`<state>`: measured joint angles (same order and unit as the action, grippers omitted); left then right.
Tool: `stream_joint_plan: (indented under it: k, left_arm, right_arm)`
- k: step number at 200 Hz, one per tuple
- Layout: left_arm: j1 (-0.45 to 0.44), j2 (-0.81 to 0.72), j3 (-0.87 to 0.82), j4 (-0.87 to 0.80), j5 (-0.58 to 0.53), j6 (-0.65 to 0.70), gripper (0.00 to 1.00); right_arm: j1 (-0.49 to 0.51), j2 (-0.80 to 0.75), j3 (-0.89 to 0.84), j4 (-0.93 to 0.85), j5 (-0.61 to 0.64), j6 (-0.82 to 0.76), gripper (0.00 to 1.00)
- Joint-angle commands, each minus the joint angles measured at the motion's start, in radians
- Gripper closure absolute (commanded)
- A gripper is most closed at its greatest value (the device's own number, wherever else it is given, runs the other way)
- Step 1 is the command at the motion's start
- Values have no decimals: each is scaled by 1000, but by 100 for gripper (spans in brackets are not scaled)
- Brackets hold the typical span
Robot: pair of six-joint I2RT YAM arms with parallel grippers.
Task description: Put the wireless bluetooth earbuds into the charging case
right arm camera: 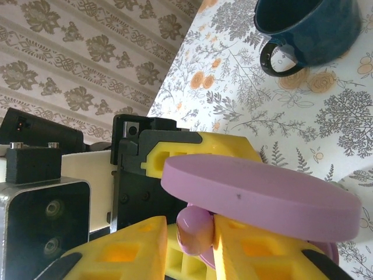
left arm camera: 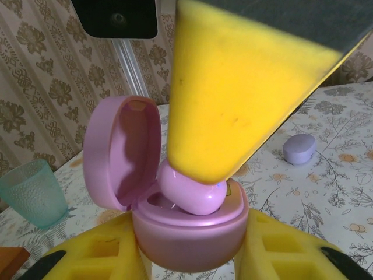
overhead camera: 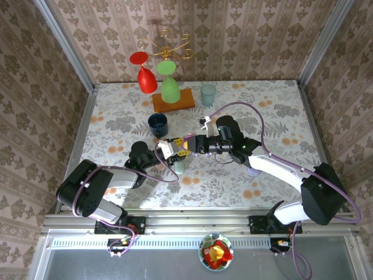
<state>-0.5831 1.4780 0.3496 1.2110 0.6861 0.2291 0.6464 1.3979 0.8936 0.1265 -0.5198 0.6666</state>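
The earbud [left arm camera: 192, 195] lies between the right hand's open fingers on top of the open charging case [left arm camera: 175, 230], gripped by the left hand [left arm camera: 189, 259].

Black-and-white arms [overhead camera: 277, 168], purple cables [overhead camera: 239, 104], yellow claw fingers [right arm camera: 125, 248].

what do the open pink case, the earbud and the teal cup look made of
The open case looks like moulded plastic, satin pinkish-lilac with soft highlights. The earbud seems glossy plastic, given its sharper sheen. The teal cup is translucent with a pebbled wall: glass or plastic, cannot tell which.
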Motion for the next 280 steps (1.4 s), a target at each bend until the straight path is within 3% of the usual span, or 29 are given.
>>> stream_joint_plan:
  k: [1,55,114,163,232,280]
  left_arm:
    - [-7,-12,28,72,11,-15,74]
    - [-7,0,28,72,12,-14,74]
    - [0,20,24,73,14,1,74]
    - [6,37,29,73,34,21,74]
    - [0,50,43,75,64,23,74]
    - [-2,30,22,75,34,53,74]
  right_arm:
    - [7,1,7,-75,77,-33,66]
    - [7,-61,0,-81,110,-41,57]
    - [7,-151,-65,18,71,-57,55]
    - [-3,-223,5,-83,111,-158,55]
    - [-31,-20,236,-299,100,-165,55]
    - [-31,36,248,-334,58,-149,55]
